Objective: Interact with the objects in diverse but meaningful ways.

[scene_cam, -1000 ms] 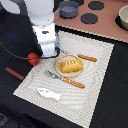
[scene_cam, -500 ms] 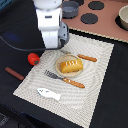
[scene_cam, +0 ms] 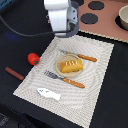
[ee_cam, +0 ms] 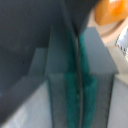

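Two views are given, and they agree. In the wrist view the gripper point(ee_cam: 77, 85) is seen close up, its two grey fingers point(ee_cam: 97, 55) pressed together along a thin dark seam with teal pads between them, so it is closed on the thin rim of a dark grey pan; only a blurred orange patch of the bread loaf point(ee_cam: 112, 11) is caught at the picture's edge. In the exterior view the fingers are hidden beneath the white arm housing point(scene_cam: 61, 15), which hangs over the far edge of the striped placemat point(scene_cam: 100, 70). On that mat a pale plate point(scene_cam: 60, 62) is shown bearing the loaf point(scene_cam: 71, 65), with a brown-handled knife point(scene_cam: 80, 56) beyond it and a brown-handled fork point(scene_cam: 65, 79) before it. A flat white fish point(scene_cam: 49, 93) lies at the mat's near edge. Off the mat, toward the exterior view's left, the red tomato point(scene_cam: 33, 58) and the brown sausage point(scene_cam: 14, 74) rest on the dark table point(scene_cam: 15, 45).
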